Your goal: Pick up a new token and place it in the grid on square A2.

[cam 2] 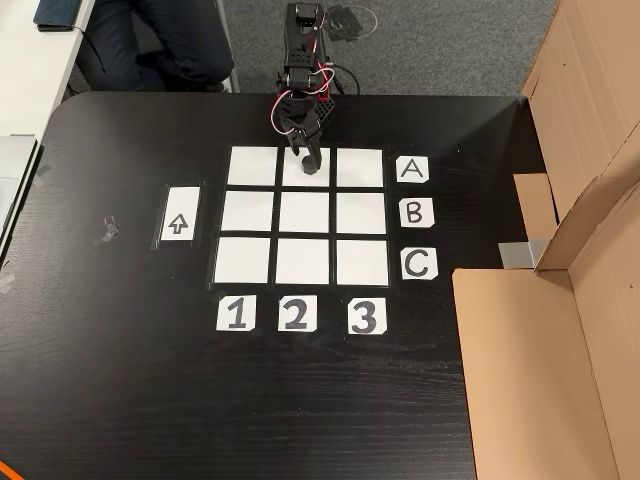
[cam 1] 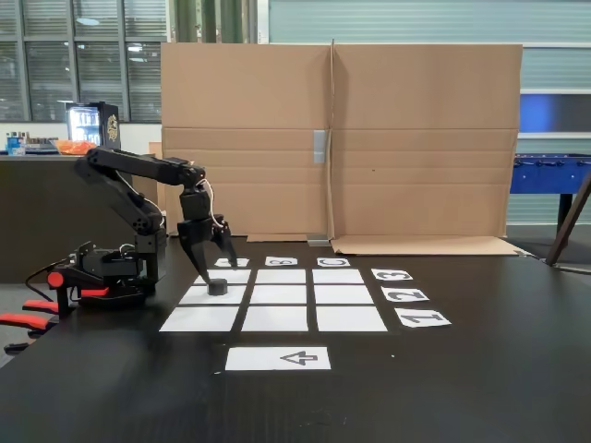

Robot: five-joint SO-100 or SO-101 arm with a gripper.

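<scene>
Token (cam 1: 218, 287) sits on square A2 (cam 2: 296, 176) of the paper grid (cam 1: 274, 318).
Small and black, it rests on the middle rectangle of the row beside label A (cam 2: 412, 170), in the column above label 2 (cam 2: 294, 315). A black robot arm's end effector (cam 1: 215, 265) hangs just over it, fingers spread apart and gripping nothing. An arrow sheet (cam 1: 278, 358) lies apart on the black table (cam 1: 480, 388).

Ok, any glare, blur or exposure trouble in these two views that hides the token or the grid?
Fixed view: soft, slightly hazy, sheen on the black table, yet the token reads against the white grid. Other view: even light, sharp labels, but the gripper covers much of square A2.
</scene>
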